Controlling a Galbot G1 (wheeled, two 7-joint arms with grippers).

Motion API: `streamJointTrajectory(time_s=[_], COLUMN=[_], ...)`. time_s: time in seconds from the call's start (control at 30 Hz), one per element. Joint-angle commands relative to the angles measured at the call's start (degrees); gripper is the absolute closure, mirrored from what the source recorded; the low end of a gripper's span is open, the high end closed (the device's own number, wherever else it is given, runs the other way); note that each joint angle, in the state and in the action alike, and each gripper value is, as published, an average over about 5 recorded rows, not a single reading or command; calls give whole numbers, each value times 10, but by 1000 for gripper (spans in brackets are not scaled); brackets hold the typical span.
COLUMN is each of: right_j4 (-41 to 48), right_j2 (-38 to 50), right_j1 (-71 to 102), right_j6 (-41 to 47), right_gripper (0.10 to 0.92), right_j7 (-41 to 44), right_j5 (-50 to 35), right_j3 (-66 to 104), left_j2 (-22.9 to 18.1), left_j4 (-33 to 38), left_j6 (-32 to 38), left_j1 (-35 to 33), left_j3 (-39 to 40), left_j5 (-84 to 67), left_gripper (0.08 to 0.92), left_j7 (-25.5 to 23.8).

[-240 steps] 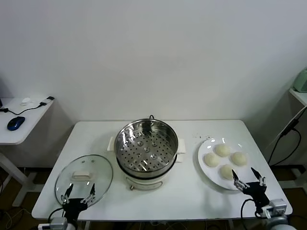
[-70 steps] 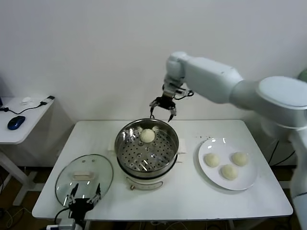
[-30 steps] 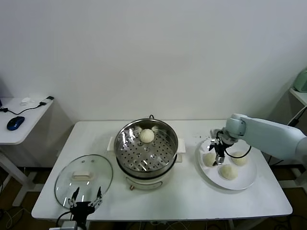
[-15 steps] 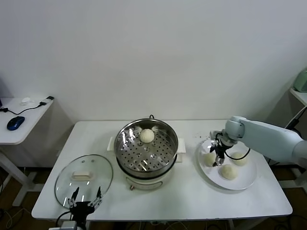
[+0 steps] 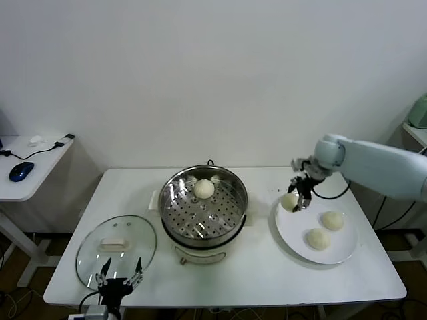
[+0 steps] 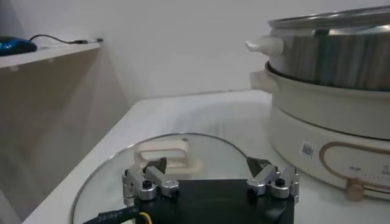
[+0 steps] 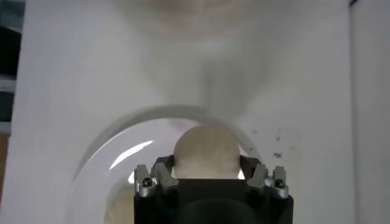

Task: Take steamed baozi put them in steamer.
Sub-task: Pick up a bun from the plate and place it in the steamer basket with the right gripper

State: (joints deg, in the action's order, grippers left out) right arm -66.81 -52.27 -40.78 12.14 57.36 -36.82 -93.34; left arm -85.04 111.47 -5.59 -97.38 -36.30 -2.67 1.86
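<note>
Head view: a white table (image 5: pixel 220 280) is carrying a shiny steel steamer (image 5: pixel 203 207) at its centre, a glass lid (image 5: pixel 117 245) lying flat toward the robot's left, and a white plate (image 5: pixel 293 237) toward its right. One baozi (image 5: pixel 205 189) is already sitting on the perforated tray at the far side of the steamer. Two more baozi (image 5: pixel 332 221) (image 5: pixel 317 239) are resting on the plate. The right gripper (image 5: pixel 299 201) is hanging above the plate's near-steamer edge, clamping a fourth bun (image 5: pixel 289 201) clear of the plate. Judging from this, the second transfer is in hand: the bun is lifted but not yet carried over. The next move is calling for a sideways carry over the steamer's rim, then a release onto an open part of the tray beside the first bun. The left gripper (image 5: pixel 119 283) is idling at the table's near edge by the lid.

Left wrist view: the left gripper (image 6: pixel 210 185) is showing its fingers spread apart with nothing between them, hovering over the lid's near edge. The steamer's white base (image 6: pixel 326 149) is rising close by, a detail partly hidden from the head camera.

Right wrist view: the held bun (image 7: pixel 207 152) is sitting squarely between the fingers (image 7: pixel 159 176), pressed from both sides, with the plate's rim (image 7: pixel 97 158) curving below. This confirms the grasp, which the head view shows only small.
</note>
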Motion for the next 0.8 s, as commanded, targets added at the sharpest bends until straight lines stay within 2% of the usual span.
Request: streamJointTrajectory(time_s=[0.03,0.2,0.37,0.57,0.8], right_j4=[-89,-157,-156,-91,-36], right_j2=[-55,-139,-233,-302,-322], right_j1=[-195,-202,-155,-76,5], right_j6=[19,70,109,136,159], right_gripper=[313,313,313,313,313], right_j7=[9,-62,-120,-152,-180], right_j5=[-170,-265,-312,-301,-260], right_j3=[-89,-64,-37,-22,-12], left_j2=[0,0,2,0,0], left_j4=[0,5,7,9,4], left_j6=[-1,-2,0,-2,-3], left_j1=[0,2,4,8,10], left_j3=[0,2,-1,1,3], left_j5=[0,3,3,4,4], left_gripper=[177,177,177,177,177], left_j7=[0,-1,-1,-2,-3])
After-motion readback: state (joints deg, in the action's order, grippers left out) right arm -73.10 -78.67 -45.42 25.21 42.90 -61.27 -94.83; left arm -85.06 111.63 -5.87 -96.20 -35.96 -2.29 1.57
